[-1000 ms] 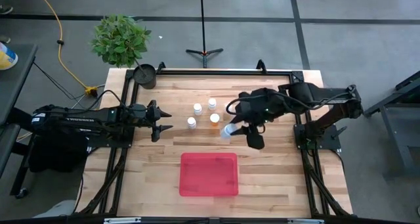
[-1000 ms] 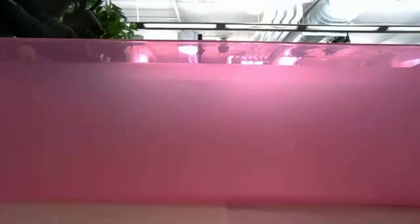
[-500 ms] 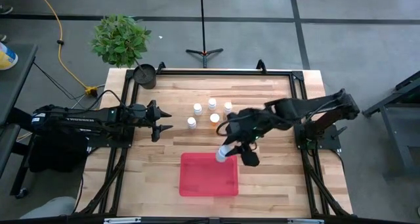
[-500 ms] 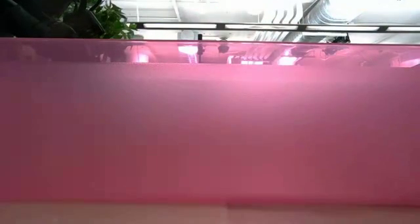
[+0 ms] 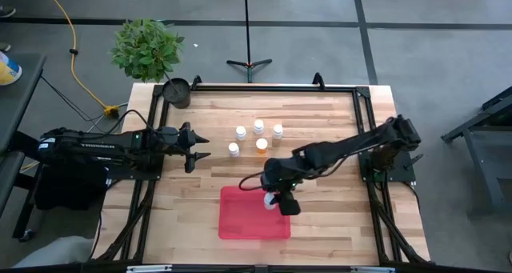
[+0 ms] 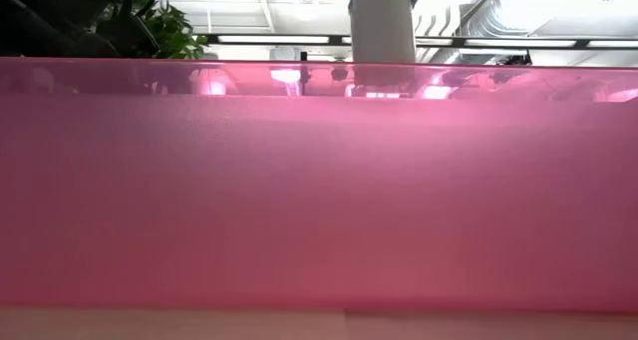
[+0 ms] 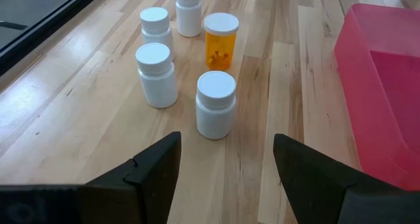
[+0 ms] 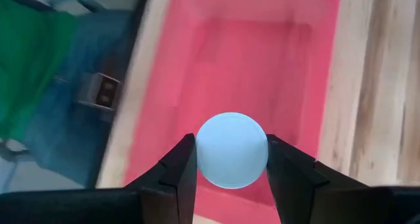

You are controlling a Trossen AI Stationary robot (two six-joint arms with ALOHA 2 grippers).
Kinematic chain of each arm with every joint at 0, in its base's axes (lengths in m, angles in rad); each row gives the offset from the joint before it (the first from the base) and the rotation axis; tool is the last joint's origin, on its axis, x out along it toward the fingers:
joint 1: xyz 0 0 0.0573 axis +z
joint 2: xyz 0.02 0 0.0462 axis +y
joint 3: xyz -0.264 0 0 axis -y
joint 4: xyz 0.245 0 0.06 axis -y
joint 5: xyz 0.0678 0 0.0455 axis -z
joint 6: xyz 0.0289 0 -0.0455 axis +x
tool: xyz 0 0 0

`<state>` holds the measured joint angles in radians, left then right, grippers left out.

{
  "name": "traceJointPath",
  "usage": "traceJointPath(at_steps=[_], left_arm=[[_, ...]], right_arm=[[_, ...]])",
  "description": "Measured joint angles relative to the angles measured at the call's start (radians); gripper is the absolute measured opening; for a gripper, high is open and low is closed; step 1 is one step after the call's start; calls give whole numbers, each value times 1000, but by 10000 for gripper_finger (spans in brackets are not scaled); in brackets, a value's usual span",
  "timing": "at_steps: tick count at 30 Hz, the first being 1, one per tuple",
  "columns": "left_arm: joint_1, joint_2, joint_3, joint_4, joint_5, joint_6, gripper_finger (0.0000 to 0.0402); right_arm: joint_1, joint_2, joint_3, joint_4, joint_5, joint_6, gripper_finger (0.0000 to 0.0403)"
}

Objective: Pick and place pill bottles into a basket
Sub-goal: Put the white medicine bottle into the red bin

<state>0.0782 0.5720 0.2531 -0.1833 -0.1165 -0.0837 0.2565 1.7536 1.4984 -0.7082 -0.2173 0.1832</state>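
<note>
The right gripper point(image 5: 273, 199) has swung away from the cluster and now hangs over the far right part of the red basket point(image 5: 240, 225), fingers clamped on a white-capped pill bottle point(image 8: 231, 149); I'd judge a drop is close. Five pill bottles point(image 5: 258, 137), one orange point(image 7: 220, 41), remain mid-table toward the far edge. The left gripper point(image 5: 202, 145) waits near the left edge, fingers parted on nothing. No readable labels or writing

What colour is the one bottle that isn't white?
Orange, with a white cap; the left wrist view shows it best.
</note>
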Motion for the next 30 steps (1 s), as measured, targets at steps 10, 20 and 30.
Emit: traceJointPath(at_steps=[10,20,30], left_arm=[[0,0,0,-2,0,0,275],[0,0,0,-2,0,-1,276],[0,0,0,-2,0,-4,275]], right_arm=[[0,116,-9,2,124,-6,139],[35,160,-9,-6,245,42,139],[70,160,-9,-13,288,60,139]])
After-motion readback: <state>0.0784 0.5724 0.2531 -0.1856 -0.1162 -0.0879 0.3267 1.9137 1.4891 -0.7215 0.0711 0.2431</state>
